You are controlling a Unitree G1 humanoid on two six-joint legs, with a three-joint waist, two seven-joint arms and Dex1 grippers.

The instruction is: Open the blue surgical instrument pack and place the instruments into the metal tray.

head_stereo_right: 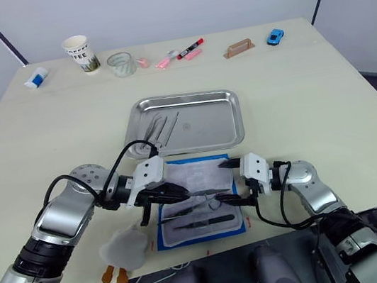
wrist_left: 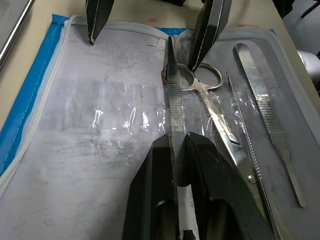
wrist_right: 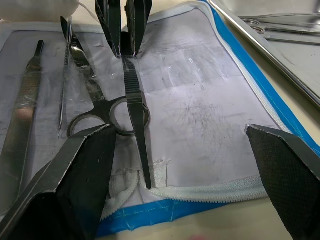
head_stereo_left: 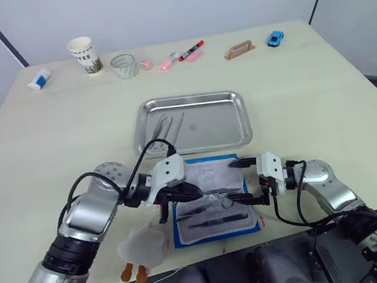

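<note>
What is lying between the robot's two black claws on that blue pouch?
Between the left gripper and right gripper lies the opened blue pack's pale lining, with tweezers pinched by the left gripper and ring-handled scissors beside them, shown in both wrist views.

We see both arms bent inward, hands facing each other. Left hand [head_stereo_left: 201, 195] fingers pinched closed on tweezers [wrist_left: 173, 95]; right hand [head_stereo_left: 244, 181] fingers spread wide apart.

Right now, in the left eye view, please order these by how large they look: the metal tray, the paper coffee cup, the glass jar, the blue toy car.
1. Metal tray, clearly largest.
2. Paper coffee cup.
3. Glass jar, only slightly smaller-looking than the cup.
4. Blue toy car, smallest.
All but the tray stand at the far edge, which shrinks them.
</note>
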